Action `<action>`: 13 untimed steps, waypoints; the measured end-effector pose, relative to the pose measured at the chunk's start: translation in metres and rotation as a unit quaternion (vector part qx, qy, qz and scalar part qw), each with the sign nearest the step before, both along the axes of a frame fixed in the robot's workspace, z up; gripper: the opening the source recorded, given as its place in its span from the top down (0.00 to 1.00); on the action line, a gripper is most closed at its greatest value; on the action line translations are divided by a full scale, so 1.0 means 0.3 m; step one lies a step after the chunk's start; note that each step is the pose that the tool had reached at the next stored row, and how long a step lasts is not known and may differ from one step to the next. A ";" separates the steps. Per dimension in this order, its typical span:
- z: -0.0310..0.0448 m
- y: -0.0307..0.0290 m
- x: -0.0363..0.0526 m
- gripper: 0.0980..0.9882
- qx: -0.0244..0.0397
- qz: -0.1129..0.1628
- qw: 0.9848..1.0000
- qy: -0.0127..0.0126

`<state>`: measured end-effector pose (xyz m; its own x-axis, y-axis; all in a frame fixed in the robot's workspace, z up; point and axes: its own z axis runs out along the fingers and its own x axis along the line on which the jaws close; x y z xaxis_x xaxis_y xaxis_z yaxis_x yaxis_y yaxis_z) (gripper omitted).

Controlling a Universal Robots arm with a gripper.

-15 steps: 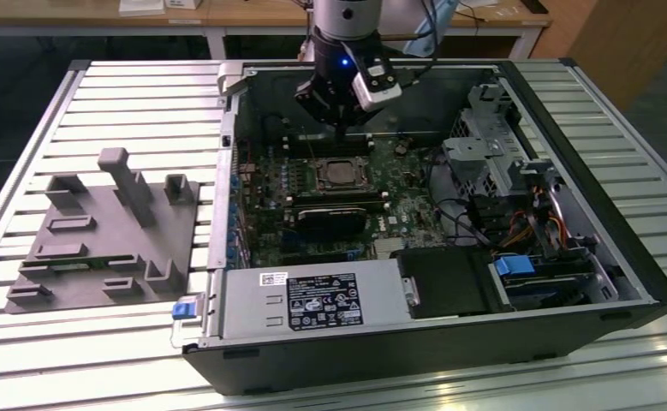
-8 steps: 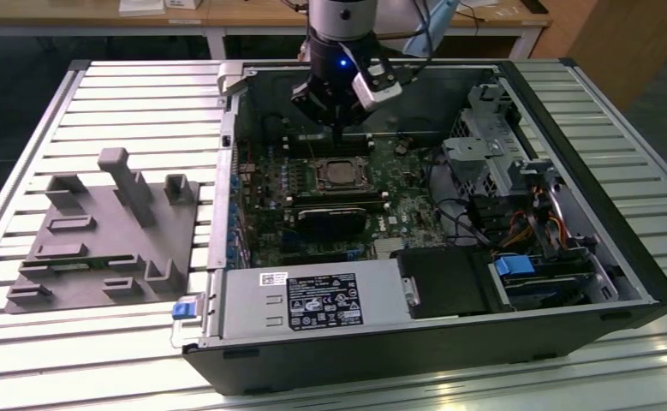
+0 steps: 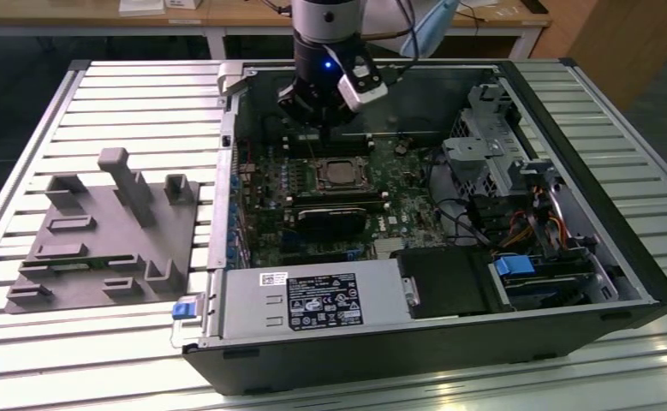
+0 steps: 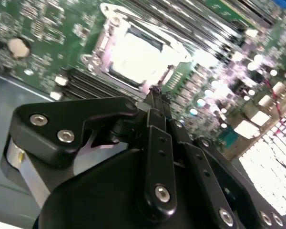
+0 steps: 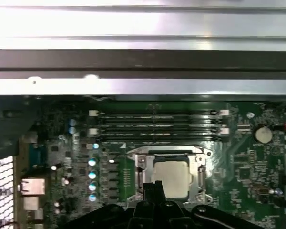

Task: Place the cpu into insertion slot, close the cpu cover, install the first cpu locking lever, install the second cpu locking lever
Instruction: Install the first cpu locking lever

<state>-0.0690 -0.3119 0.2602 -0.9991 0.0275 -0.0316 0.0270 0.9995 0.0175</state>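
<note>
The cpu (image 5: pixel 171 177) lies flat on the green motherboard (image 5: pixel 238 171). The silvery cpu cover (image 5: pixel 200 166) is folded down around it as a frame. In the exterior view the chip sits at about 6 o'clock from the gripper (image 3: pixel 325 137), just beside and below the tips. Being square, it offers no long axis. The arm hangs near-vertical, wrist down, inside the open computer case (image 3: pixel 641 282). In both wrist views the fingertips (image 4: pixel 156 93) are pressed together with nothing between them, and they hover over the cover's edge.

cpu (image 5: pixel 171 177): dull silver-grey | cpu cover (image 5: pixel 199 172): shiny silver | motherboard (image 5: pixel 238 164): green | gripper (image 5: pixel 152 185): black | fixture block (image 3: pixel 104 235): grey
</note>
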 end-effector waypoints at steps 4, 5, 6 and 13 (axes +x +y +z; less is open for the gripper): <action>-0.001 0.000 -0.027 0.99 0.000 0.000 1.000 -0.001; -0.001 0.000 -0.034 0.99 0.000 0.000 1.000 -0.001; -0.001 0.000 -0.043 0.99 0.000 0.000 1.000 -0.001; -0.006 0.002 -0.101 0.99 0.000 0.000 1.000 -0.002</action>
<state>-0.0992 -0.3112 0.2583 -0.9990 0.0276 -0.0365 0.0270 0.9995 0.0177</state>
